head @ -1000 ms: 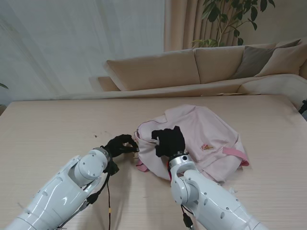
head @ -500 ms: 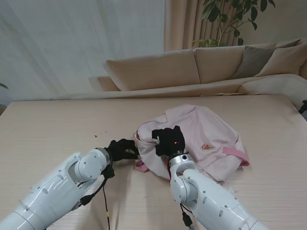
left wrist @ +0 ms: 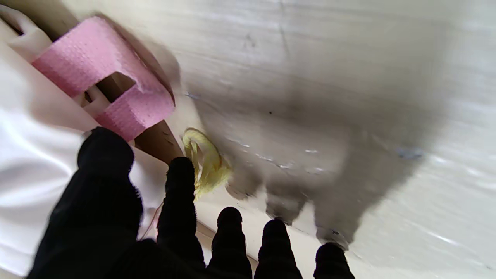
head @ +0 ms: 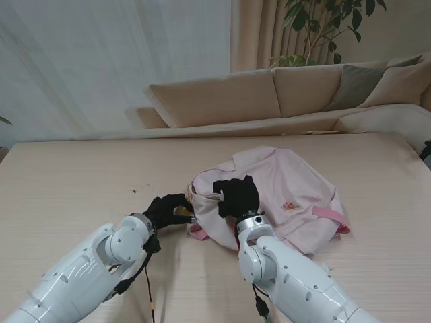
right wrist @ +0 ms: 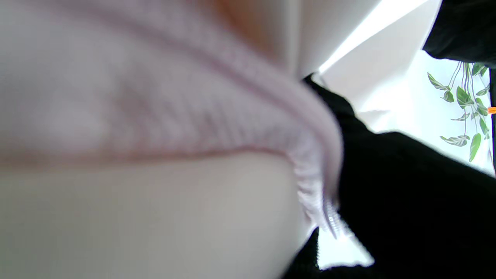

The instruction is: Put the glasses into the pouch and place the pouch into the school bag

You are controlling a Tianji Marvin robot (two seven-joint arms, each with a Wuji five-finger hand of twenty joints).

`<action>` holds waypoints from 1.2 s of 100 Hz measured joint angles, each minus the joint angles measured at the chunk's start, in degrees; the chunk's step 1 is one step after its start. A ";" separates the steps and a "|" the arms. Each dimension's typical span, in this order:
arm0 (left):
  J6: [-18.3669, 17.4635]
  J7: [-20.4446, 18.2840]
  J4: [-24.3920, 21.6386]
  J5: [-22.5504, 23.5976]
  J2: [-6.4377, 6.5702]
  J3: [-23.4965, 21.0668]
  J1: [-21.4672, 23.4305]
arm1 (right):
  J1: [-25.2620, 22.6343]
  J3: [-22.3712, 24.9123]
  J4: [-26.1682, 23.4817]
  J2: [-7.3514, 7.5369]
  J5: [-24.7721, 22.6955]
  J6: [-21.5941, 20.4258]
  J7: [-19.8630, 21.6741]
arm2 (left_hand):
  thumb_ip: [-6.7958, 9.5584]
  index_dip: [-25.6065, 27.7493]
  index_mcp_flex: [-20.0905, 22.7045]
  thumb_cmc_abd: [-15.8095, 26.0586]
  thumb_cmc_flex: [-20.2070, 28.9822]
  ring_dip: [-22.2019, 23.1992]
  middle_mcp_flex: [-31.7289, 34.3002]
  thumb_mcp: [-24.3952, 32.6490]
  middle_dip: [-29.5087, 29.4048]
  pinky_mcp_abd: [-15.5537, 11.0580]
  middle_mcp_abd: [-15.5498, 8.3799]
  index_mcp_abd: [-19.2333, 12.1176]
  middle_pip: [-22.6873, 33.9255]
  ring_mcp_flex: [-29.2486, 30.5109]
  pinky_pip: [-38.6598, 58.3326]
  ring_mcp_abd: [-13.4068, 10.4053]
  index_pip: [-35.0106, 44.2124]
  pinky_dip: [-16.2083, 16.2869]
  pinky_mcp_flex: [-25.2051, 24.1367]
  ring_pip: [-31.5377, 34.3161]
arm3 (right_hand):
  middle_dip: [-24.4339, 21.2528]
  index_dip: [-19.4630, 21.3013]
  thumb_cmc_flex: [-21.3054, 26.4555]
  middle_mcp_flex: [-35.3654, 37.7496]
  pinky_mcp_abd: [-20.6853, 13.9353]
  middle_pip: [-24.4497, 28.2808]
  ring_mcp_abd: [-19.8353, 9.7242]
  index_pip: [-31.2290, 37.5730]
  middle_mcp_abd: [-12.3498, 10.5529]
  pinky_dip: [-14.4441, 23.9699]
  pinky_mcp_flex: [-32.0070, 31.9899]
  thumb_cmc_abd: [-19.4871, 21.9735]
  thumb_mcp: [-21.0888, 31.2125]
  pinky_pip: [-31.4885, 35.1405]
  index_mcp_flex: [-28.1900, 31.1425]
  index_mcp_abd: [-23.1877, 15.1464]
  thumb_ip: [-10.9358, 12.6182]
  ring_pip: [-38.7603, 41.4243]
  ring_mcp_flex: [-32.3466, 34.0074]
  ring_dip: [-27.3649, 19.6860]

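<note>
The left hand has slid to the school bag rim, open beside something yellow; the right hand grips that rim.

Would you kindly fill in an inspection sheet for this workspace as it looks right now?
Surface: pale wooden table, a few tiny dark specks near its middle.
Job's things: pink school bag lying flat; glasses not seen; a small yellow item at the bag's edge, whether it is the pouch cannot be told.
Clutter: nothing seen.
Hands: left hand open at the bag's left edge beside the yellow item, not holding it; right hand shut on the bag's rim fabric.
Cables: black cable hanging from the left forearm.
Surroundings: beige sofa, curtains, leafy plant.
</note>
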 measured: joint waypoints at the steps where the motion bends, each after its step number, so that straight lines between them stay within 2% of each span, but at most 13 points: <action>1: 0.08 -0.09 0.01 -0.07 0.01 0.08 -0.08 | 0.02 -0.01 0.03 -0.01 0.01 0.00 -0.02 | 0.00 0.00 0.03 0.00 -0.40 0.00 0.00 0.01 0.00 0.00 0.00 0.19 0.00 -0.06 -0.22 0.00 -0.27 0.00 -0.07 -0.25 | 0.00 0.00 0.00 0.00 0.00 0.00 0.00 0.00 0.00 0.00 0.00 0.00 0.00 0.00 0.00 0.00 0.01 0.00 0.00 0.00; 10: 0.35 -0.04 0.52 -0.32 -0.01 0.83 -0.83 | 0.17 -0.13 0.26 -0.09 0.03 -0.07 -0.17 | 0.00 0.00 -0.58 -0.59 -1.09 0.02 0.00 0.02 0.01 0.00 0.00 0.67 0.00 -0.08 -0.68 0.00 0.11 0.24 0.23 0.80 | 0.00 0.00 0.00 0.00 0.00 0.00 0.00 0.00 0.00 0.00 0.00 0.02 0.00 0.00 0.00 0.01 0.01 0.00 0.00 0.00; 17: -0.01 4.11 1.77 -0.25 -0.64 0.99 -0.88 | 0.31 -0.16 0.49 -0.17 0.06 -0.13 -0.31 | 0.00 0.73 -3.34 -0.66 -1.21 0.61 -0.02 0.01 0.59 -0.02 0.00 0.79 -0.21 0.02 4.32 -0.02 0.95 3.72 2.89 0.90 | 0.00 0.00 0.00 -0.01 0.00 0.00 0.00 0.00 0.00 0.00 0.01 0.05 0.00 0.00 -0.01 0.01 0.01 0.00 0.00 0.01; 23: -0.23 6.64 2.41 -0.18 -1.23 0.68 -0.48 | 0.44 -0.18 0.70 -0.22 0.09 -0.22 -0.39 | 0.00 2.71 -4.90 -0.62 -1.91 0.61 -0.04 0.03 0.88 -0.16 0.00 1.86 -0.66 0.02 5.69 0.01 3.09 4.03 3.62 0.89 | 0.00 0.00 0.00 -0.02 0.00 0.00 0.00 0.00 0.00 0.00 0.00 0.06 0.00 0.00 -0.01 0.01 0.01 0.00 0.00 0.01; 31: 0.06 6.31 2.02 0.27 -1.60 -0.36 0.38 | 0.60 -0.22 1.03 -0.27 0.16 -0.36 -0.46 | 0.00 5.66 -6.16 -1.52 -2.58 0.61 -0.05 0.01 1.36 -1.86 0.00 2.83 -0.67 0.02 5.19 0.01 6.10 3.35 3.05 0.89 | 0.00 0.00 0.00 -0.02 0.00 0.00 0.00 0.00 0.00 0.00 0.00 0.07 0.00 0.00 -0.01 0.01 0.01 0.00 0.00 0.01; 44: 0.41 5.69 1.53 0.43 -1.59 -0.68 0.72 | 0.75 -0.40 1.48 -0.37 0.33 -0.41 -0.77 | 0.00 7.55 -6.16 -1.83 -3.31 0.61 -0.05 0.02 1.87 -2.06 0.00 2.84 -0.68 0.02 4.42 0.02 7.69 3.32 2.47 0.89 | 0.00 0.00 0.00 -0.03 0.00 0.00 0.00 0.00 0.00 0.00 0.01 0.11 0.00 0.00 -0.01 0.01 0.01 0.00 0.00 0.01; 50: 0.32 5.82 1.54 0.26 -1.58 -0.68 0.72 | 0.86 -0.56 1.75 -0.46 0.45 -0.41 -0.89 | 0.00 8.99 -7.89 -1.85 -3.97 0.61 -0.05 0.02 1.96 -2.06 0.00 3.94 -0.69 0.02 4.42 0.04 9.01 3.32 2.50 0.89 | 0.00 0.00 0.00 -0.03 0.00 0.01 0.00 0.02 0.00 0.00 0.01 0.15 0.00 0.00 -0.01 0.01 0.01 0.00 0.00 0.02; 67: 0.47 6.11 1.61 -0.64 -1.63 -0.68 0.72 | 0.93 -0.68 1.95 -0.57 0.63 -0.41 -0.94 | 0.00 13.07 -7.60 -1.85 -3.97 0.78 -0.05 -0.12 2.58 -2.16 0.01 5.51 -0.70 0.02 4.40 0.12 11.91 3.32 2.29 0.89 | 0.00 0.00 0.00 -0.04 0.00 0.02 0.00 0.03 0.00 0.00 0.01 0.16 0.00 0.00 -0.01 0.01 0.01 0.01 0.00 0.02; 73: 0.79 6.11 1.60 -0.65 -1.66 -0.67 0.70 | 0.95 -0.69 1.96 -0.58 0.63 -0.41 -0.95 | 0.00 13.10 -3.57 -1.83 -4.06 0.79 -0.05 -1.16 2.58 -2.84 0.11 6.46 -0.70 0.02 4.39 0.63 10.87 3.32 2.24 0.89 | 0.00 0.00 0.00 -0.04 0.00 0.03 0.00 0.03 0.00 0.00 0.01 0.17 0.00 0.00 -0.01 0.01 0.01 0.01 0.00 0.02; 79: 1.24 5.77 1.55 -0.61 -1.66 -0.56 0.62 | 0.95 -0.69 1.98 -0.59 0.63 -0.45 -1.00 | 0.00 10.84 0.35 -1.77 -4.17 0.79 -0.05 -1.46 2.58 -3.35 0.68 6.56 -0.70 0.02 4.22 0.65 7.24 3.32 1.63 0.89 | 0.00 0.00 0.00 -0.04 0.00 0.04 0.00 0.04 0.00 0.00 0.01 0.17 0.00 0.00 -0.01 0.01 0.01 0.01 0.00 0.02; 91: 1.36 5.13 1.94 -0.66 -1.59 0.26 -0.10 | 0.95 -0.69 2.03 -0.61 0.63 -0.54 -1.13 | 0.00 2.12 6.33 -1.63 -4.23 0.79 -0.05 -2.58 2.03 -3.14 0.70 6.57 -0.70 0.02 2.91 0.65 -0.04 3.33 0.69 0.89 | 0.00 0.00 0.00 -0.04 0.00 0.07 0.00 0.04 0.00 0.00 0.01 0.17 0.00 0.00 -0.01 0.01 0.02 0.01 0.00 0.02; 109: 0.86 3.62 2.95 -1.33 -1.40 1.50 -1.52 | 0.94 -0.69 2.06 -0.64 0.80 -0.67 -1.20 | 0.00 -8.21 8.43 -0.31 -4.63 0.29 -0.05 -3.11 0.68 -2.85 -0.04 6.12 -1.25 -1.01 0.74 0.70 -7.60 3.71 -1.47 -1.96 | 0.00 0.00 0.00 -0.04 0.00 0.09 0.00 0.06 0.00 0.00 0.02 0.18 0.00 0.00 -0.01 0.02 0.02 0.02 0.00 0.02; 120: 0.88 1.46 2.77 2.34 -0.60 2.84 -2.60 | 0.93 -0.73 2.06 -0.64 0.79 -0.85 -1.20 | 0.00 -12.04 7.07 0.54 -4.77 -0.75 -0.05 -3.11 0.09 -0.38 -0.10 1.58 -2.10 -0.17 0.93 0.71 -10.68 4.22 0.15 -2.72 | 0.00 0.00 0.00 -0.04 0.00 0.10 0.00 0.06 0.00 0.00 0.02 0.18 0.00 0.01 -0.01 0.02 0.02 0.03 0.00 0.02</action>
